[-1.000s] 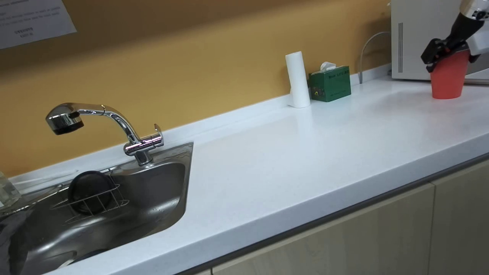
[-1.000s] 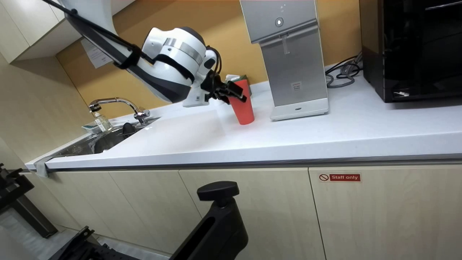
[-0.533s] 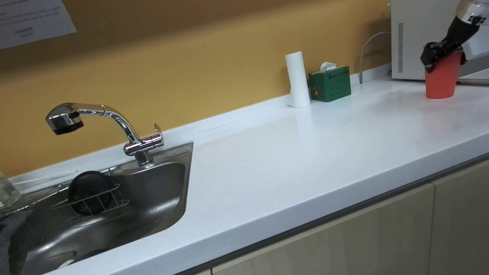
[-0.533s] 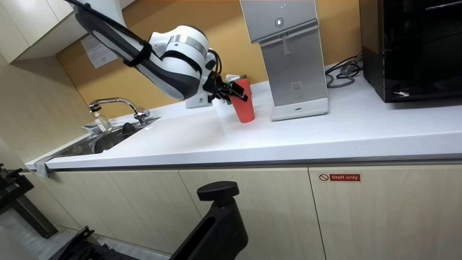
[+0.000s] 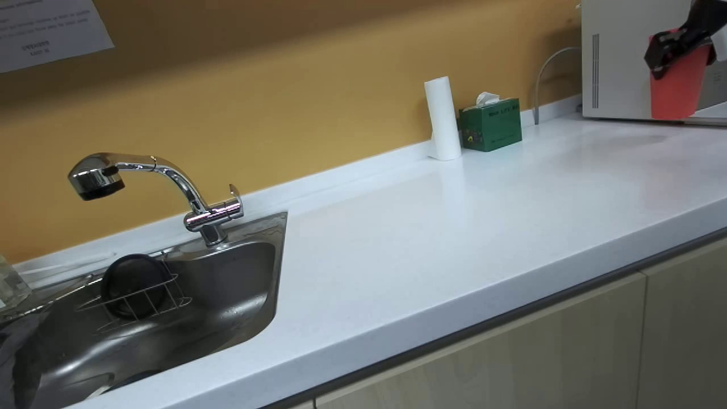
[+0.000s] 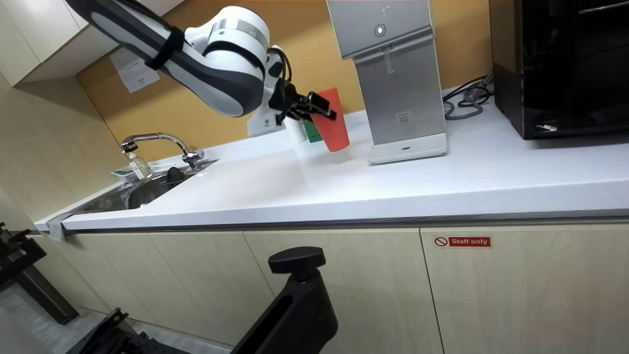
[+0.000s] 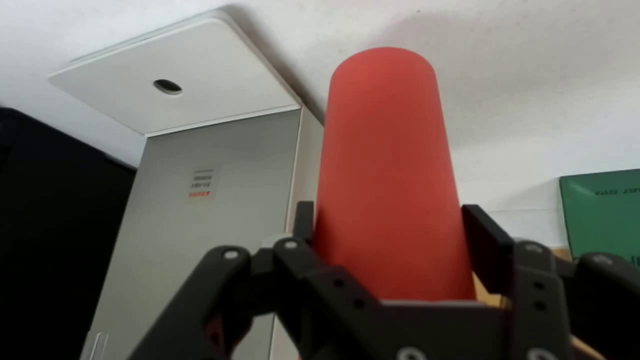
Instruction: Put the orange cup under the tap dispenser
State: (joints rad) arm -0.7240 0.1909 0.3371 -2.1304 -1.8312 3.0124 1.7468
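Red-orange and matte, the orange cup (image 7: 385,150) tapers smoothly to a narrow round base. I see satiny grey on the flat front of the tap dispenser (image 6: 400,93), a smooth white base plate (image 7: 220,75) with an oval hole (image 7: 167,87), a glossy pale counter (image 5: 454,227), and a chrome faucet (image 5: 136,162) curving over a steel sink (image 5: 244,278). My gripper (image 7: 388,212) has its black fingers (image 7: 487,245) closed to the cup's width, one against each side near its top, so the cup hangs between them, narrow end outward in the wrist view. It looks raised clear of the counter in an exterior view, just beside the dispenser. On a red sign (image 6: 470,242) stuck to the pale wood-grain cupboard door (image 6: 526,295) I read "Staff only", next to a barred-circle symbol (image 6: 441,241). Print on the dispenser's sticker (image 7: 201,185), the green tissue box (image 5: 491,125) and the wall notice (image 5: 51,28) is too small or blurred for me to make out.
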